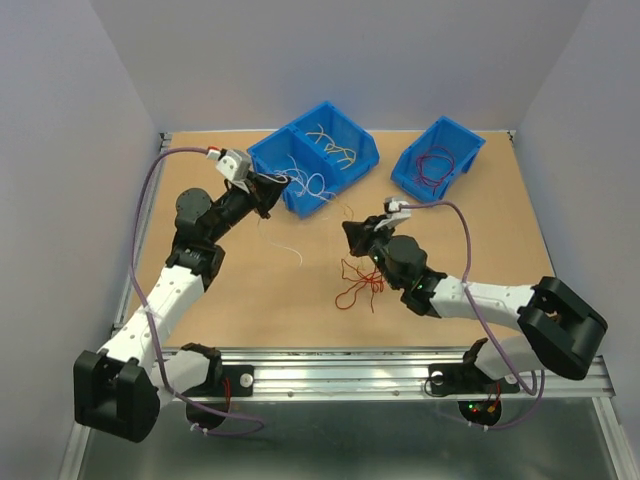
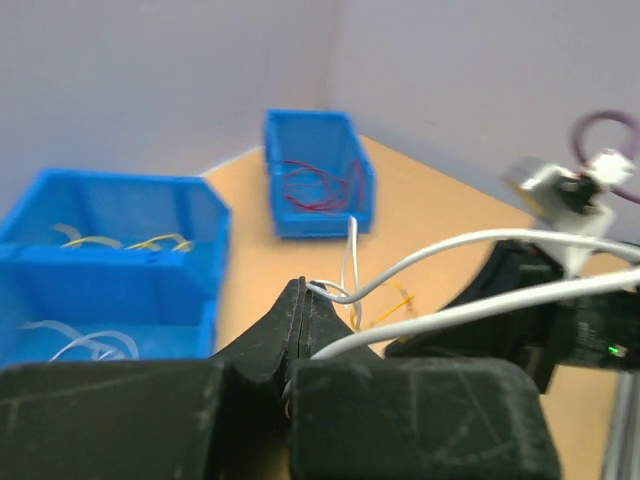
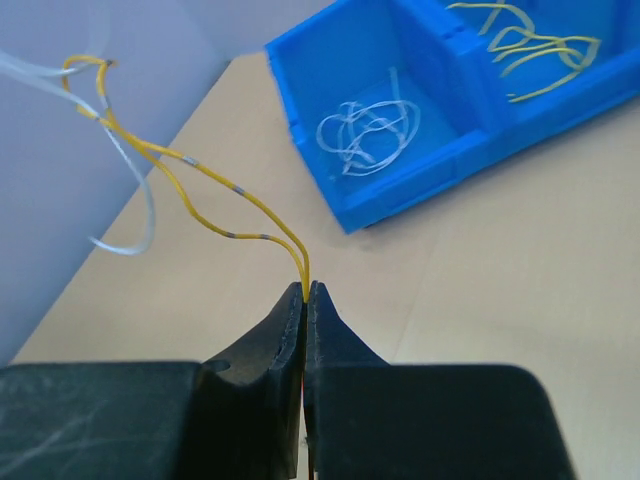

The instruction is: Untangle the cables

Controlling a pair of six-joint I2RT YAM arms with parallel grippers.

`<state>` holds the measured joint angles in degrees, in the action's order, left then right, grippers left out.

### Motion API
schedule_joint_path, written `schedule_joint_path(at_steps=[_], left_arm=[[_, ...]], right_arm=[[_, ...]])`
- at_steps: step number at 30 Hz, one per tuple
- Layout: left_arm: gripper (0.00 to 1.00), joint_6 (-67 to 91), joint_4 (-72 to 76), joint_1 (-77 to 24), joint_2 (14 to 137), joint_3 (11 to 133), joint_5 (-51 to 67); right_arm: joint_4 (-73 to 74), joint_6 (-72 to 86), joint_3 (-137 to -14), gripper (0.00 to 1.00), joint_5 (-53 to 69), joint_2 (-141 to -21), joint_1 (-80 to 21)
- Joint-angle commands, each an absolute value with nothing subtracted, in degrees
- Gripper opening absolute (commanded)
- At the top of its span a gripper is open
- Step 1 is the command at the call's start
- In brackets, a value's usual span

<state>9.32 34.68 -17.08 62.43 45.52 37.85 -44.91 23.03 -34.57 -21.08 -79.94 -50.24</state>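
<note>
Right tool fully closed on yellow cable, grip legible only in wrist view; left tool likewise closed, pinching white cable.

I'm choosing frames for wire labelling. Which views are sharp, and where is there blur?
Top external: even light, sharp, red wires thin but traceable. Left wrist: soft overall, white wires by the left gripper smeared. Right wrist: yellow wires crisp above the right gripper.

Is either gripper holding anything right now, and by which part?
The left gripper pinches a white cable at a small bend, at its fingertips. The right gripper pinches a yellow cable where two strands run together.
</note>
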Motion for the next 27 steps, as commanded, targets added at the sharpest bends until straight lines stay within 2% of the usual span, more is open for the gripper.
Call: schedule_joint_path(at_steps=[1,3,8,17,23,27], left_arm=[[0.0,11.68,38.75,-16.09,55.99,41.84,12.35],[0.0,13.78,38.85,-14.95,54.5,40.87,3.8],[0.0,16.52,38.41,-12.4,53.79,40.69,0.61],[0.0,16.87,38.67,-11.95,54.84,40.78,1.41],[0.0,19.15,34.72,-8.54,55.37,43.15,-4.39],[0.0,21.18,32.52,-4.84,54.06,43.86,-6.77]], right_arm=[[-42.2,31.71,-31.65,0.01,-37.16,-74.89,-47.91],[-38.95,37.49,-30.16,0.0,-39.63,-73.48,-44.67],[-31.91,47.02,-28.74,0.01,-37.53,-70.32,-37.8],[-30.24,45.44,-30.5,0.01,-35.24,-71.02,-37.88],[-25.49,49.92,-30.15,0.0,-42.53,-68.38,-37.71],[-24.79,51.41,-29.71,0.01,-42.71,-67.59,-37.79]])
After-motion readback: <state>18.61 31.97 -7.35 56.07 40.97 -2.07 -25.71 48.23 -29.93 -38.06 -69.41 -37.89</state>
